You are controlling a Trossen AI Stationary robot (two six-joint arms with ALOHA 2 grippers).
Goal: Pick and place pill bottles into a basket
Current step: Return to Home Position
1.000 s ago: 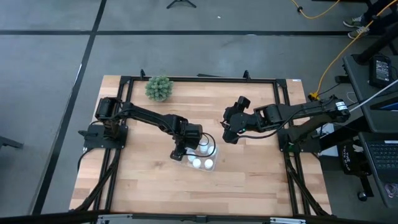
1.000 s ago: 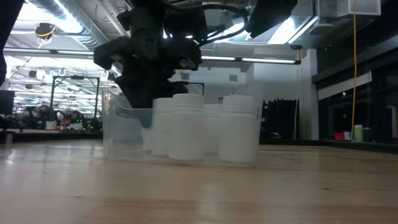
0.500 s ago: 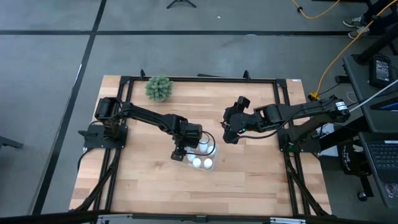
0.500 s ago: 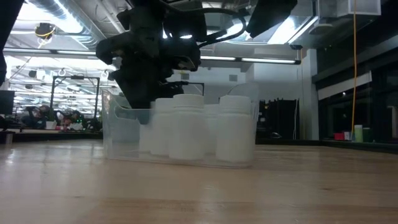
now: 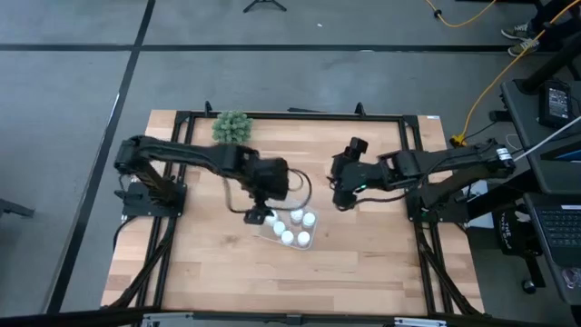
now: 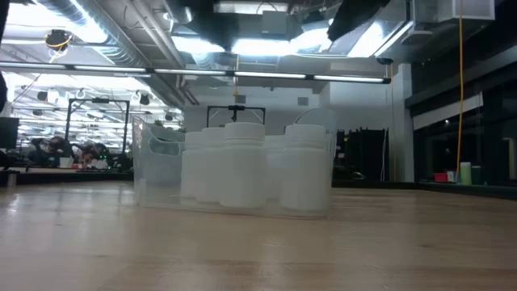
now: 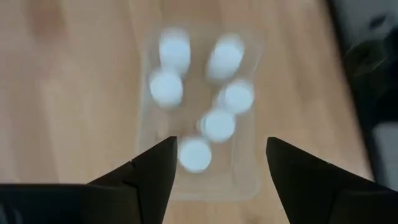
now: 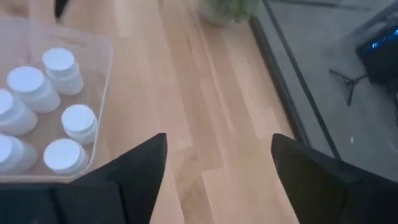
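Several white pill bottles [image 5: 289, 228] stand upright on their bases inside the clear tray [image 5: 307, 243] at the table's middle. They also show in the low view [image 6: 242, 166] and in the left wrist view [image 7: 217, 124]. My left gripper [image 5: 260, 211] is open and empty, high above the tray's left end, its fingers [image 7: 155, 168] pointing down at the bottles. My right gripper [image 5: 340, 202] is open and empty, above the table to the right of the tray, which shows in its wrist view [image 8: 102, 68].
A green bushy plant [image 5: 232, 128] stands at the far left of the table. A black frame [image 5: 290, 115] runs along the table's edges. Bare wood lies near the front edge and to the right of the tray.
My left gripper has risen from the tray's left end, almost straight up, and has gone out of the top of the low view. The bottles and the tray stay in place. My right gripper has stayed almost in place.
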